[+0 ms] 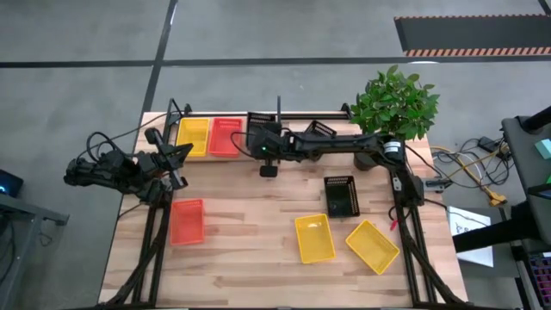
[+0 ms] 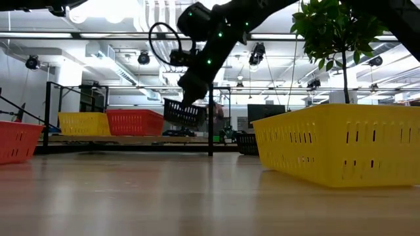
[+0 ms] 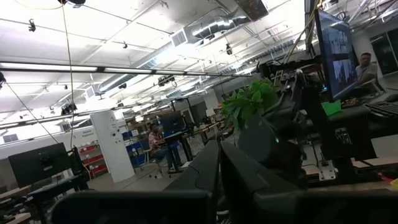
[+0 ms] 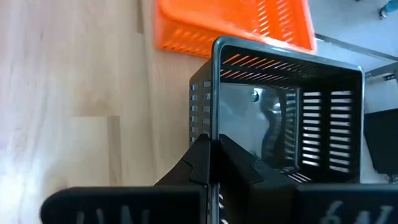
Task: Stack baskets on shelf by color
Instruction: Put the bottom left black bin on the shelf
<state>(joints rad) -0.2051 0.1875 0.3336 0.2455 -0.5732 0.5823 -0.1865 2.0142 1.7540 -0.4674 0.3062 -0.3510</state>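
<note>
My right gripper [image 4: 214, 148] is shut on a black basket [image 4: 286, 118], which it holds over the shelf [image 1: 297, 114] at the table's far edge, just right of the red basket [image 1: 225, 136]. A yellow basket [image 1: 193, 136] stands left of the red one, both on the shelf board [image 2: 131, 139]. Another black basket [image 1: 320, 129] sits farther right, on the table beyond the shelf's right end. My left gripper [image 1: 181, 152] is shut on nothing at the table's left side and points up into the room. My right gripper pinches one wall of the black basket at its rim [image 4: 214, 127], one finger outside and one inside. The fingers slant down from the table's right side. In the low view the basket [image 2: 182, 113] hangs tilted below the fingers, clear of the shelf board.
On the table lie two black baskets [image 1: 342, 195], two yellow baskets [image 1: 314, 238] [image 1: 372, 245] and a red basket [image 1: 187, 220]. A potted plant [image 1: 396, 103] stands at the far right. An upright black post [image 2: 210, 118] rises from the shelf beside the held basket.
</note>
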